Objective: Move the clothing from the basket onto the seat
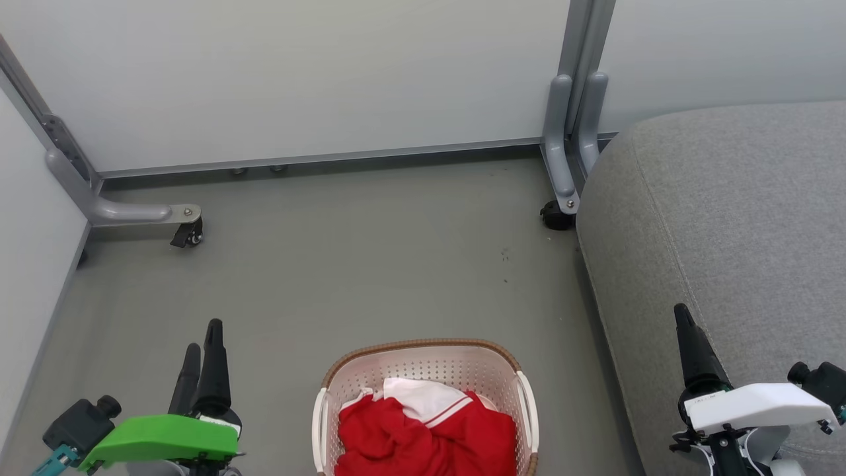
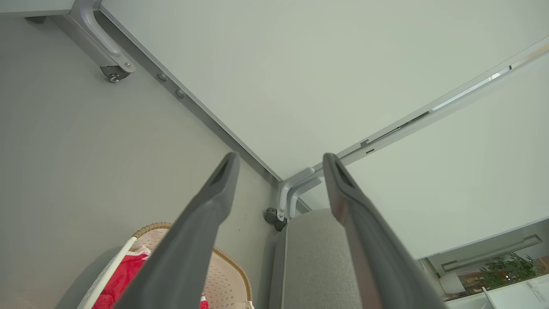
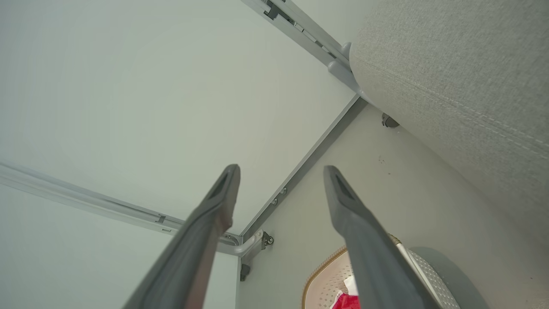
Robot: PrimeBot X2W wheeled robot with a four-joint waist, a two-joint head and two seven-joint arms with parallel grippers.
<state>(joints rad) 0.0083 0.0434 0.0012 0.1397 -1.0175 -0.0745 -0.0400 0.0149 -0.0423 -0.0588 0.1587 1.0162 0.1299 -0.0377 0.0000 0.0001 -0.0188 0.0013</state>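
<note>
Left gripper [image 1: 203,336] near basket [image 1: 423,344] of clothing [image 1: 423,439]

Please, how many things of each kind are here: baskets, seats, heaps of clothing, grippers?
basket: 1
seat: 1
clothing heap: 1 (the number of garments in it cannot be told)
grippers: 2, left gripper and right gripper, both open
Total: 5

I count one laundry basket [image 1: 423,349], sitting between my two sets of jaws, each set with two dark fingers [image 1: 215,363]. In it lies one heap of red clothing [image 1: 423,439] with one white section; how many garments that makes I cannot tell. One grey seat [image 1: 727,218] lies beyond the right jaws. Several black casters, among them one [image 1: 188,235] ahead of the left jaws, one [image 1: 555,216] farther ahead, beside the seat.
</note>
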